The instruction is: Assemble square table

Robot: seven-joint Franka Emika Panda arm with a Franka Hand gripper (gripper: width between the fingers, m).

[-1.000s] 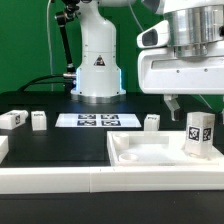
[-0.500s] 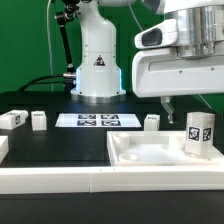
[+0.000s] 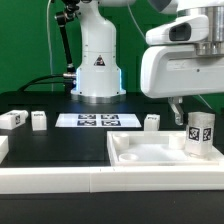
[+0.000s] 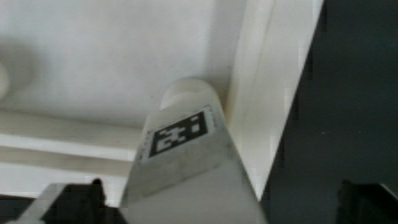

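Observation:
The white square tabletop (image 3: 140, 155) lies tray-side up at the exterior view's right. One white tagged leg (image 3: 199, 135) stands upright on its right part. My gripper (image 3: 190, 108) hangs just above that leg, and only one grey finger (image 3: 176, 108) shows. In the wrist view the leg (image 4: 187, 150) with its tag lies between my two dark fingertips (image 4: 75, 203), which stand wide apart and do not touch it; the gripper (image 4: 222, 205) is open. Three more legs lie on the black table: two at the left (image 3: 12, 119) (image 3: 38, 120) and one by the tabletop's far edge (image 3: 151, 121).
The marker board (image 3: 97, 120) lies flat in front of the robot's white base (image 3: 97, 65). A long white rail (image 3: 60, 180) runs along the near edge of the table. A green backdrop stands behind.
My gripper has shifted toward the exterior view's right, over the upright leg. The parts have not moved.

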